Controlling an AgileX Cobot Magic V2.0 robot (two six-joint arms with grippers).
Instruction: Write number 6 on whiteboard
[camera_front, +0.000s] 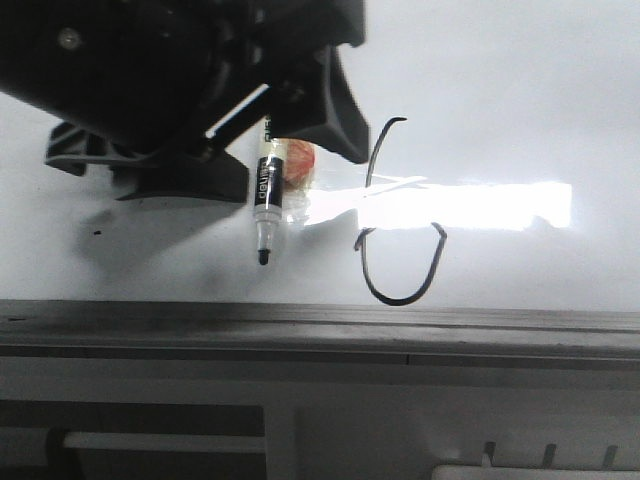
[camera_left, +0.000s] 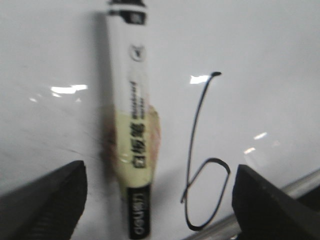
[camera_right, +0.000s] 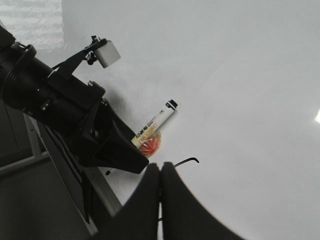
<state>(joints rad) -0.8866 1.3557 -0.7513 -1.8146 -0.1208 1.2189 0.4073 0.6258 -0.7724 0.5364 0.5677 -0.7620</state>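
Note:
The number 6 (camera_front: 398, 300) is drawn in thin black line on the whiteboard (camera_front: 520, 90), with a tall stem (camera_left: 194, 131) and a pointed loop. A white marker (camera_front: 265, 190) with a black tip and a red-and-yellow taped patch lies on the board just left of the 6. My left gripper (camera_left: 159, 172) hangs over it, open; its fingers stand wide apart on either side of the marker (camera_left: 131, 125) without touching it. In the right wrist view my right gripper (camera_right: 161, 172) is shut and empty, and only the 6's top hook (camera_right: 186, 161) shows past it.
The board's grey metal frame edge (camera_front: 320, 325) runs along the near side, with a grey slotted ledge (camera_front: 540, 455) below it. A bright glare band (camera_front: 470, 205) crosses the 6. A tiny black speck (camera_front: 97, 233) marks the board at the left.

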